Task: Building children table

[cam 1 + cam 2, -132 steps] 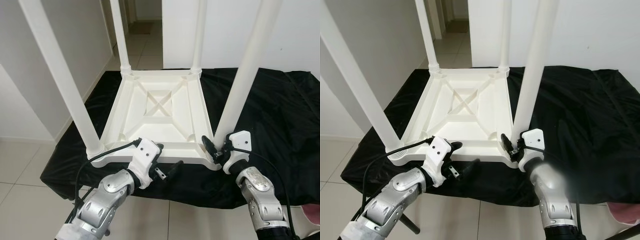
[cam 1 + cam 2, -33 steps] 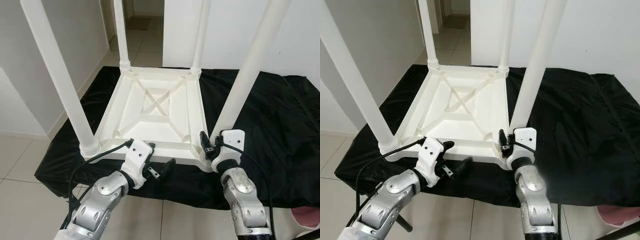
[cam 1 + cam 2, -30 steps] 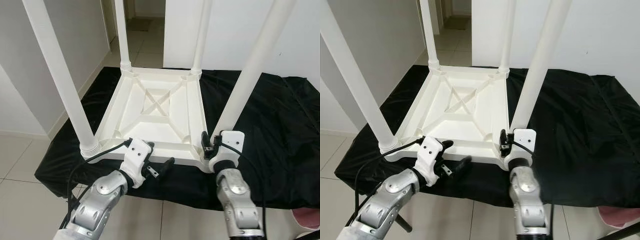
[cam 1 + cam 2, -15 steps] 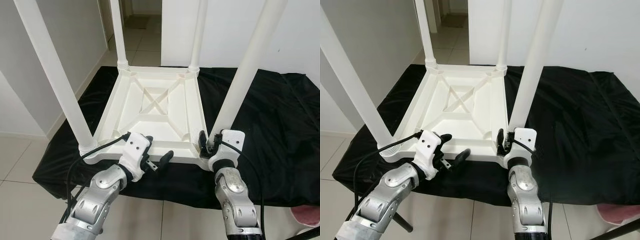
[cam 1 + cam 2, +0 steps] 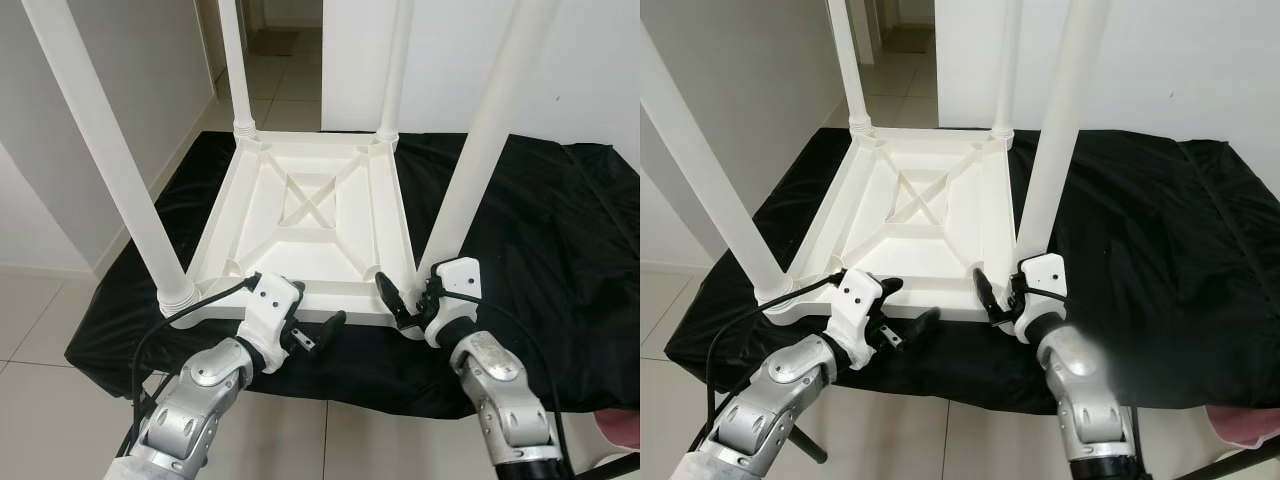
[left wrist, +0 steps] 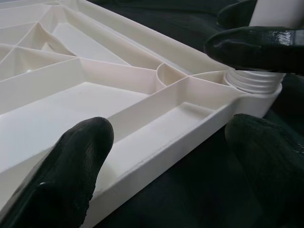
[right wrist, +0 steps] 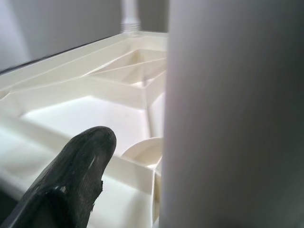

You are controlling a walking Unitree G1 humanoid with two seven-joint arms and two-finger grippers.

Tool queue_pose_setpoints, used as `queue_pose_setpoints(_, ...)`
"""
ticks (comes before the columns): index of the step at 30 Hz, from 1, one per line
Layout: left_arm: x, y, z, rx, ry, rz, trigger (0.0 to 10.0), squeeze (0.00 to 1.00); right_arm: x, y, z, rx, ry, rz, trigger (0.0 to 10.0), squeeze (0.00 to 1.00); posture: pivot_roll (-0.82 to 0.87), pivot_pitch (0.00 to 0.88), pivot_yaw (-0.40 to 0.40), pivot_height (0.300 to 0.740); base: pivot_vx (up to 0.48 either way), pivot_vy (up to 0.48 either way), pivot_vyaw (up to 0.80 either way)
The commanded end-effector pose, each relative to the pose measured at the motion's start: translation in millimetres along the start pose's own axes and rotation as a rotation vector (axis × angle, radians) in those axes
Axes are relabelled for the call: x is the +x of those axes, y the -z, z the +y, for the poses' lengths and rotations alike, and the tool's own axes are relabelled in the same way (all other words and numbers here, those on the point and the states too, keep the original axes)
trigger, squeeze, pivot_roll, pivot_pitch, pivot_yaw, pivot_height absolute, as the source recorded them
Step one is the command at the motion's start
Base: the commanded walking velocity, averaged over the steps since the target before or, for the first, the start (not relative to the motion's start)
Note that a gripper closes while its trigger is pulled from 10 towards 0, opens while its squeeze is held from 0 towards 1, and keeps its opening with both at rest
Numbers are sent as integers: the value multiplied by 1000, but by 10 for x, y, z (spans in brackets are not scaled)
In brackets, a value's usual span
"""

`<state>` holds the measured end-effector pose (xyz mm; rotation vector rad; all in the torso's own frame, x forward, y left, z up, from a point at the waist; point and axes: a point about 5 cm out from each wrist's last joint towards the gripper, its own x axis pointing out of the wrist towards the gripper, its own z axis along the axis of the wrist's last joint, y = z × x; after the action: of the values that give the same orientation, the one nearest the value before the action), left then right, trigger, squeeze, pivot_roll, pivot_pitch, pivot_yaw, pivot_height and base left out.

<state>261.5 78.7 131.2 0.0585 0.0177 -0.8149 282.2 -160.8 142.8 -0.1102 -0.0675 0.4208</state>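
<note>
Beside near-right leg (image 5: 470, 180) — right claw (image 5: 412, 300) agape (wrist view: one finger (image 7: 71, 180)).

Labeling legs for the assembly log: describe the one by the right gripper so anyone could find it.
A white table lies upside down on a black cloth, four legs pointing up. The leg in question rises from the near corner on the robot's right. Unlike the other three, it has the open right gripper at its base.

A white plastic children's table (image 5: 310, 225) lies upside down on black cloth, four legs upright.
</note>
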Motion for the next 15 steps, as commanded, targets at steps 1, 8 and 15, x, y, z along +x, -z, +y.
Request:
queue_pose_setpoints(1,13,-10,-23,18,41,8,10000,0,53,25,11,-24,-80,11,10000,0,-58,0,48,740,0,0,0)
queue_pose_setpoints(8,17,-25,-26,16,37,6,10000,0,102,59,-92,-72,-144,36,5725,0,-52,0,49,740,0,0,0)
queue_pose_setpoints(15,6,-39,-38,12,46,5,10000,0,129,100,-215,-82,-175,49,0,0,-47,0,52,740,0,0,0)
